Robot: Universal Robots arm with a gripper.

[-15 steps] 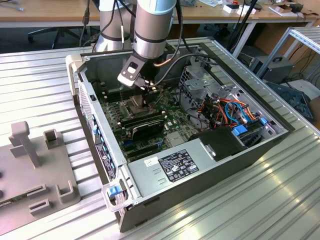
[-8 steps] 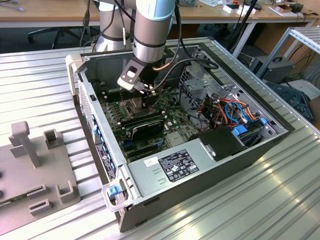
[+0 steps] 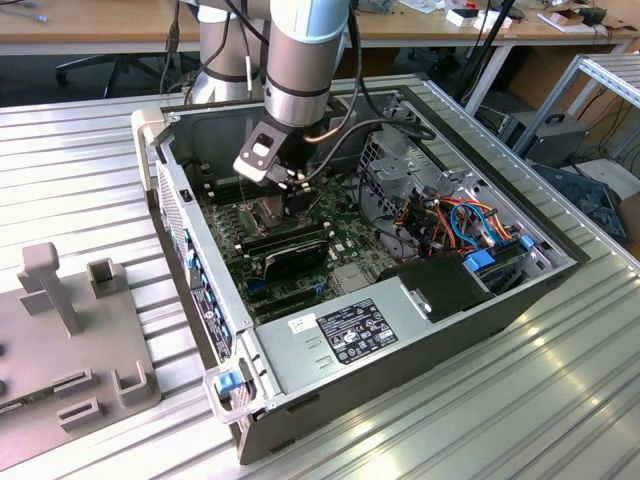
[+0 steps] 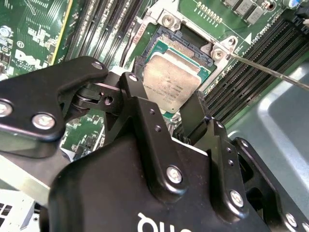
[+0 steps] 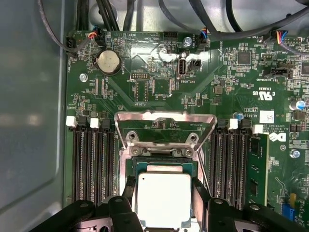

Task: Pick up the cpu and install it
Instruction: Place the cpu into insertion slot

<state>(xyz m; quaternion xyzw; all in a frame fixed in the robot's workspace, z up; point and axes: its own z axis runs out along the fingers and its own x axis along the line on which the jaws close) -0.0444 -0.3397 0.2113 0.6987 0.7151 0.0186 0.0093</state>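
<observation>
Silver-grey cpu (image 5: 164, 200) is gripped between the jaws of the gripper (image 5: 164, 188), held over the socket (image 4: 181, 46) just beneath them. Pick-up is judged done; seating is not yet finished, and the frame (image 5: 164, 118) beyond them is open.

Dull silver-grey cpu (image 5: 163, 200), green motherboard (image 5: 159, 87), black end effector (image 4: 161, 99)

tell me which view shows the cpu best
The first wrist view: the cpu lies face-on, its silver top between the fingers. The second wrist view shows it aslant, its near edge behind the gripper. In the exterior view it is too small to tell under the gripper.
</observation>
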